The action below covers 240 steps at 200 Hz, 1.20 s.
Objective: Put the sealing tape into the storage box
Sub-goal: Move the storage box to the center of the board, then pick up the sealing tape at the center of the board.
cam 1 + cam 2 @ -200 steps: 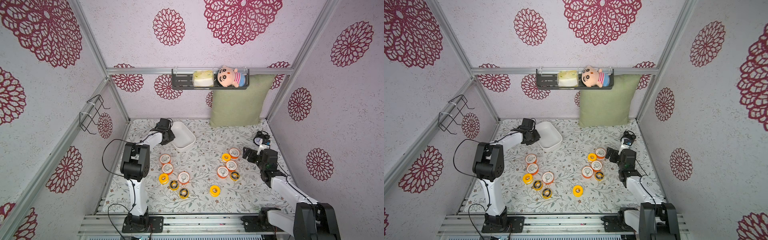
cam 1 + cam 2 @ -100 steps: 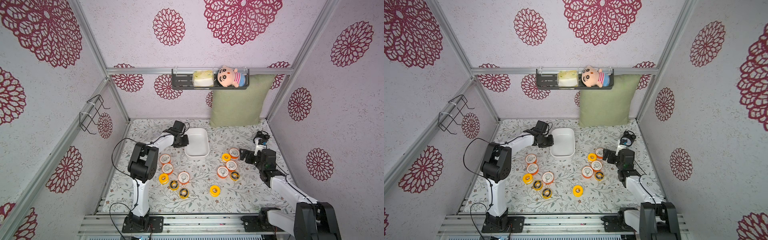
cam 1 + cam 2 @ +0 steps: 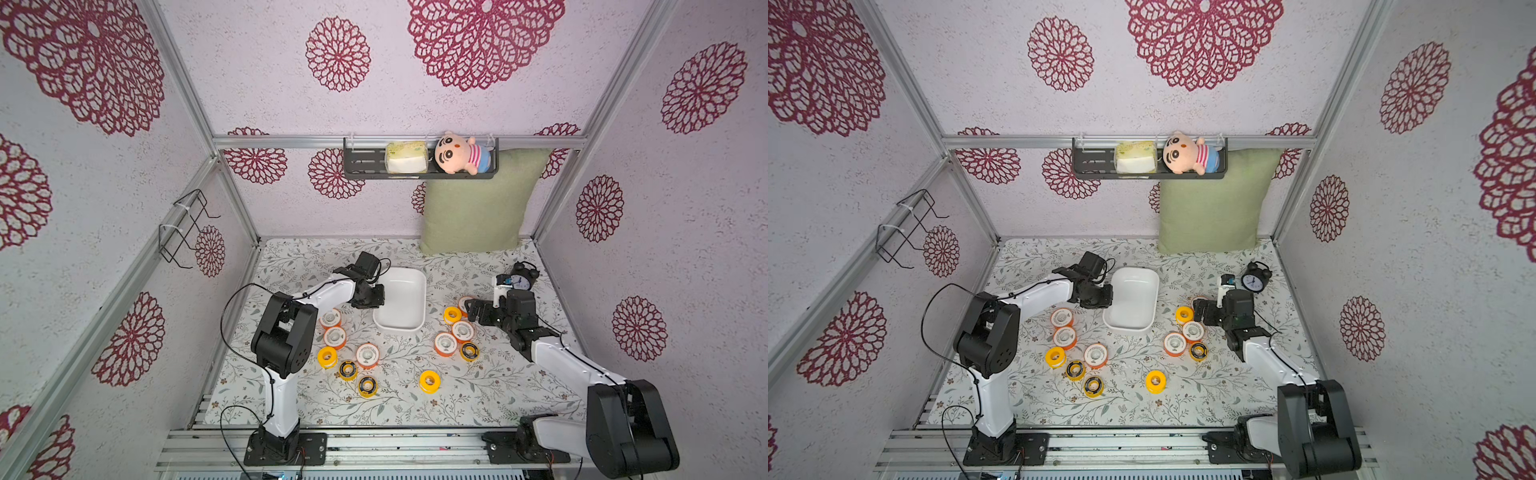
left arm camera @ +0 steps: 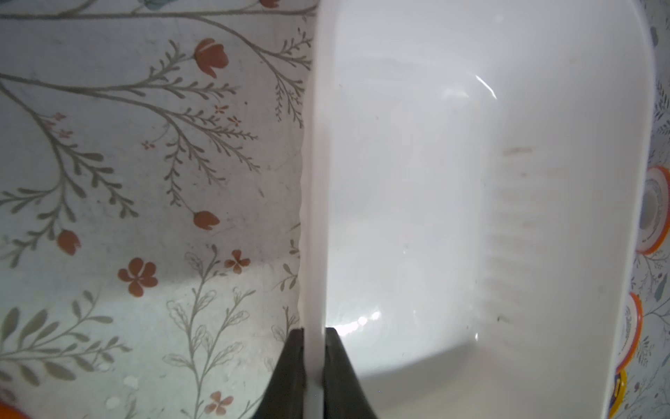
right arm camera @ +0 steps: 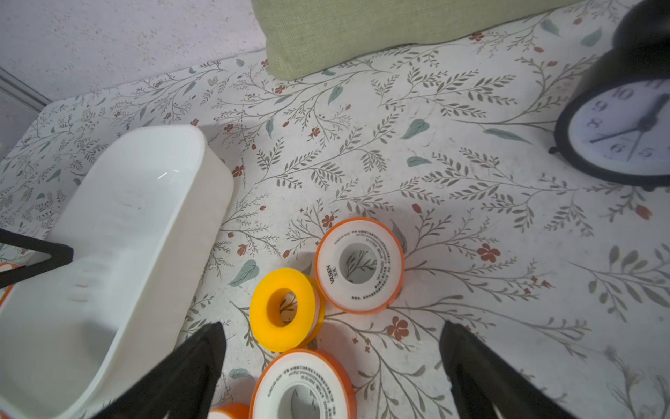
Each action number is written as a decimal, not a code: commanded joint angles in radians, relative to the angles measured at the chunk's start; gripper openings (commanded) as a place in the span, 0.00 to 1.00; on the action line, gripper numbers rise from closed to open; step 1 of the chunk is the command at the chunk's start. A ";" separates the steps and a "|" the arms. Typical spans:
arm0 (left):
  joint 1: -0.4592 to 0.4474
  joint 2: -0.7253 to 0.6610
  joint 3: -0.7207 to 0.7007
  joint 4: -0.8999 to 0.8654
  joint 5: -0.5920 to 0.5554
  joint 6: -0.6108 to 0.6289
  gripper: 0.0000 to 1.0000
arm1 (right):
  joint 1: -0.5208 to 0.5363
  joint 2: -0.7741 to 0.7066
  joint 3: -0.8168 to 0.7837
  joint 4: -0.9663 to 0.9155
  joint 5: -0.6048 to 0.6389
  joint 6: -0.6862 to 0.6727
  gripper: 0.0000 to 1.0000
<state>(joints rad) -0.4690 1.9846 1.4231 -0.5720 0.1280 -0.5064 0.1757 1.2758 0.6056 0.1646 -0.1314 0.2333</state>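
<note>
Storage box [image 3: 400, 306] dragged centreward; long axis now front-to-back; left fingers [image 4: 290, 373] pinch rim.

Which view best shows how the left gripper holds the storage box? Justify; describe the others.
Left wrist view: the left gripper is shut on the storage box wall, one finger each side. Both top views show it at the box's long side, contact too small. The right wrist view shows the box and one fingertip at its rim.

Free room above the storage box [image 3: 401, 301]; spools [image 3: 462, 331] flank it
</note>
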 commanded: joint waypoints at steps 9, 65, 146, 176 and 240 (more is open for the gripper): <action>-0.031 -0.077 -0.038 -0.028 -0.031 -0.014 0.12 | 0.033 0.048 0.069 -0.050 0.019 -0.049 0.99; -0.073 -0.112 -0.085 -0.015 -0.033 -0.076 0.14 | 0.077 0.176 0.190 -0.132 0.014 -0.063 0.89; -0.088 -0.155 -0.124 0.007 -0.086 -0.115 0.42 | 0.090 0.329 0.346 -0.276 0.074 -0.045 0.67; -0.078 -0.223 -0.126 -0.015 -0.167 -0.078 0.53 | 0.090 0.379 0.395 -0.313 0.087 -0.045 0.58; 0.000 -0.400 -0.235 0.011 -0.231 -0.049 0.53 | 0.092 0.462 0.475 -0.396 0.154 -0.018 0.50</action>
<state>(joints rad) -0.5045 1.6352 1.2373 -0.5800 -0.0666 -0.5755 0.2657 1.7336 1.0454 -0.1837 -0.0250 0.1917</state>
